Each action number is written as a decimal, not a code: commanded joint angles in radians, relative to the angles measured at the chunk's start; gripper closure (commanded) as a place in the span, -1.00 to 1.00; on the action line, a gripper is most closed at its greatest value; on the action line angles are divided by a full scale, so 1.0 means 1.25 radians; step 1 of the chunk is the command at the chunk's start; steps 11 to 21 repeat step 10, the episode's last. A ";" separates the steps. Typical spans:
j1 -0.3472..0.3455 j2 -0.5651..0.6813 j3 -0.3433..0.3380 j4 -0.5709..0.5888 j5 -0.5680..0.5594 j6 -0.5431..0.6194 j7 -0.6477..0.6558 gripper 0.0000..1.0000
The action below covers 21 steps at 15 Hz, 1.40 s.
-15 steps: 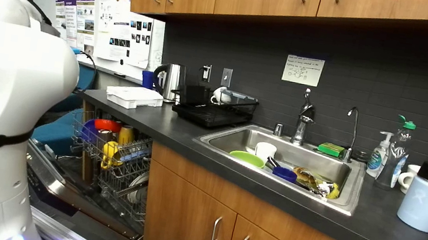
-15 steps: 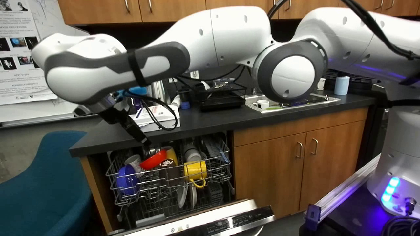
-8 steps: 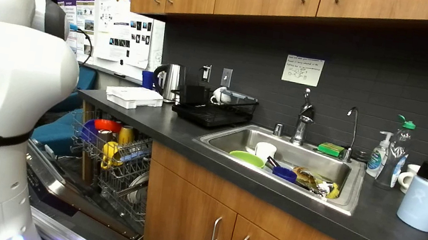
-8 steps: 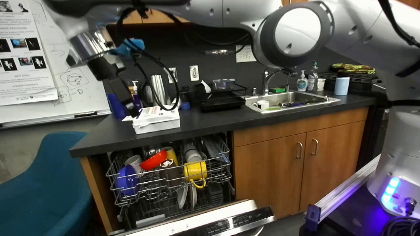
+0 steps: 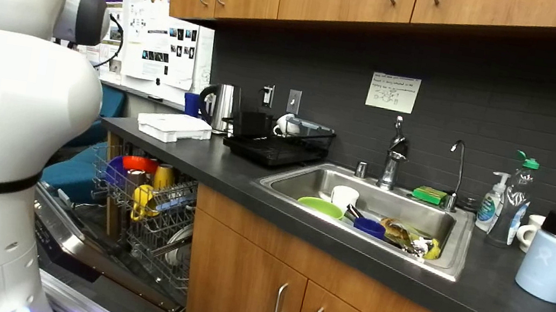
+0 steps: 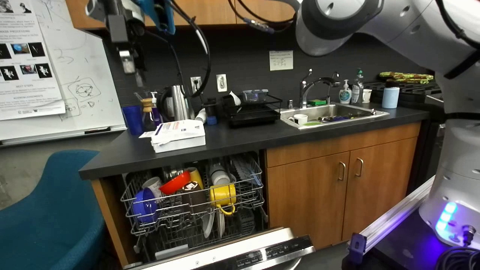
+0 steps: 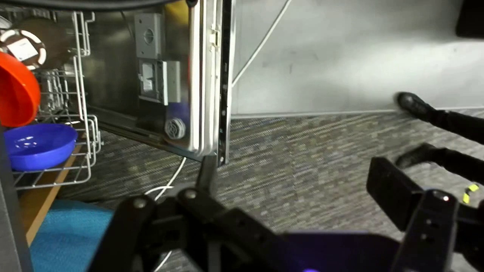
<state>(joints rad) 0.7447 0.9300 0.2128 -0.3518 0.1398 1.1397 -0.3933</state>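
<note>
The claw (image 7: 295,173) has risen away from the dishes. A second ago its fingers (image 7: 207,173) showed close over the red bowl (image 6: 175,183); half a second ago they showed against the white box (image 6: 179,144); now, in an exterior view, they hang well above the height of the desk (image 6: 240,137). They stand wide apart, and the wrist view shows carpet (image 7: 302,143) between their ends, so nothing is clamped.

The red bowl did not come along: it lies tilted in the wire rack (image 7: 80,87), well below the claw and off to one side, just as it lay a second ago. The blue bowl (image 7: 39,147) rests beside it, and the brown cup (image 6: 195,204) and yellow mug (image 6: 223,195) sit in the same rack, all well apart from the fingers. Also beneath the claw is the lowered dishwasher door (image 7: 206,94).

As I judge it, this means the claw is free of the dishes and the rack alone bears the red bowl. Whether the fingers touched it a second ago, I cannot tell.
</note>
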 commanded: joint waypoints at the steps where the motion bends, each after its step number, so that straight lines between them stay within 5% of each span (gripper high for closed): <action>1: -0.088 -0.043 0.076 -0.004 0.106 -0.011 0.039 -1.00; 6: -0.201 -0.070 0.126 -0.020 0.201 -0.040 0.096 -1.00; 21: -0.195 -0.058 0.123 -0.026 0.183 -0.019 0.057 -1.00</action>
